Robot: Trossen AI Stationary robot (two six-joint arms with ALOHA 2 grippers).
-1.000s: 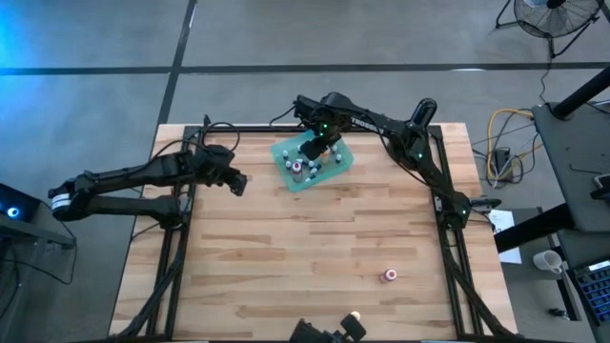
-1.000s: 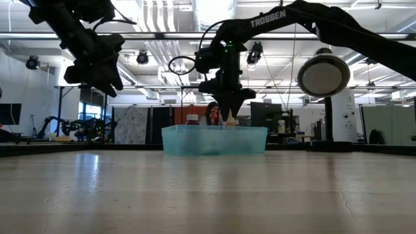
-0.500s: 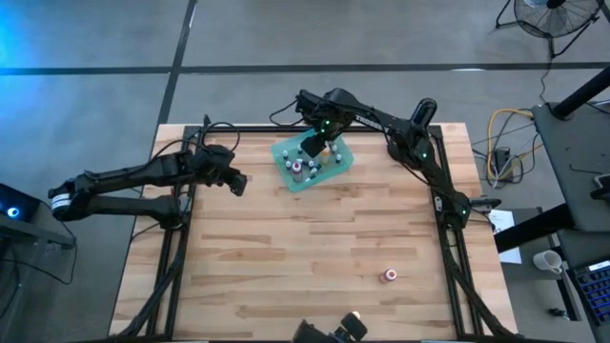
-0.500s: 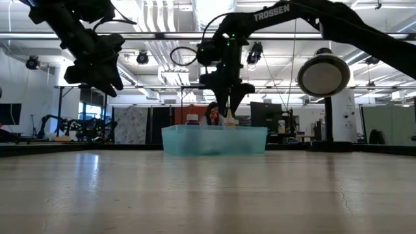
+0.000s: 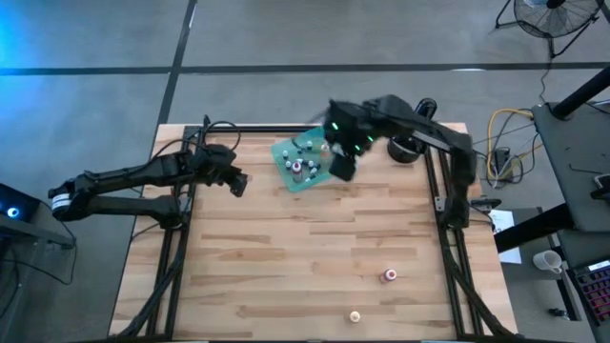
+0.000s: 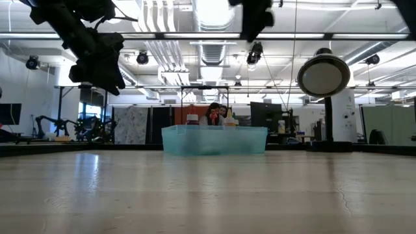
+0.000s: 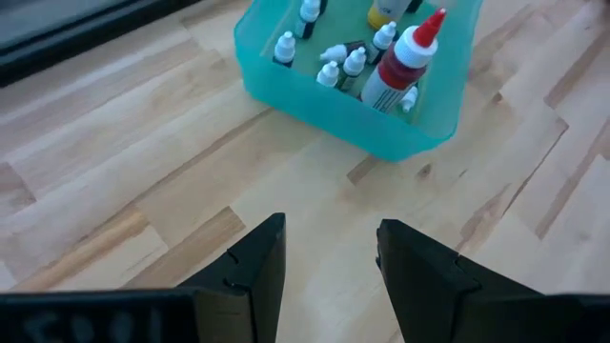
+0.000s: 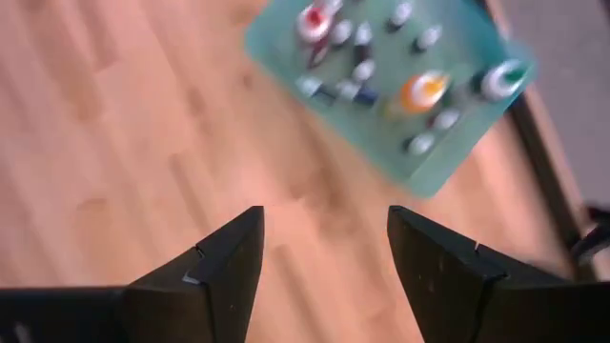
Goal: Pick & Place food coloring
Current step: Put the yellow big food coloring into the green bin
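Observation:
The teal tray stands at the table's far middle with several small white-capped food coloring bottles upright in it, beside a taller red bottle. Two more small bottles rest on the bare table: a pink one near the right and a yellowish one at the near edge. My right gripper hangs high above the tray's right end, open and holding nothing. My left gripper waits to the tray's left, raised, open and holding nothing.
A black round lamp-like device stands at the table's far right. Black frame rails run along the table's left and right edges. Bare wood spreads from the tray to the near edge.
My right gripper stood slightly open low in the tray, then opened wider and rose steeply, leaving the top of the low view. It also drew back toward the table's right and near side, and an orange-topped bottle stays upright in the tray.

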